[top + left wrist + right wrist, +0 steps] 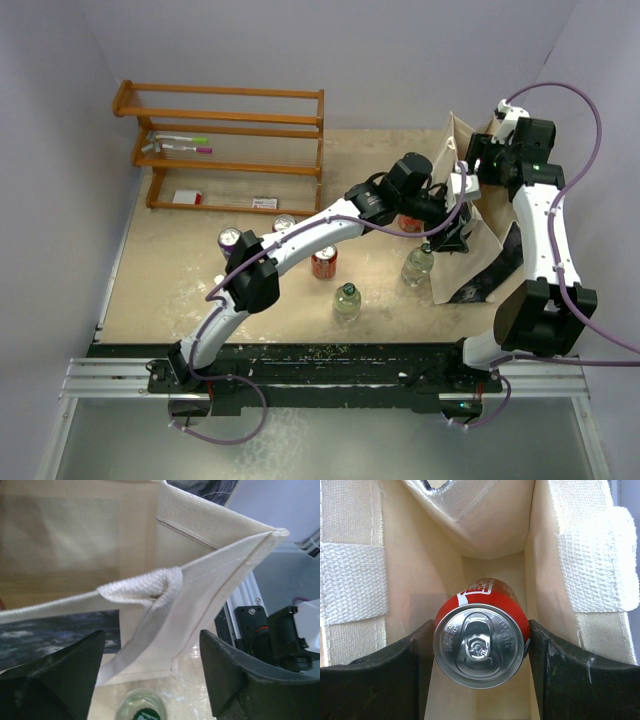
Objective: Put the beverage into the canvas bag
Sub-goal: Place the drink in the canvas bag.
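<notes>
The red can (479, 652) is clamped across its sides between the fingers of the right gripper (480, 630). Its top faces the camera and it hangs inside the mouth of the canvas bag (405, 580). The can is stiff and smooth, so probably slippery, and a hold around the middle suits it. The bag is soft and floppy. The left gripper (151, 647) has its fingers apart astride the rim and handle (142, 585), seemingly not touching the cloth.
</notes>
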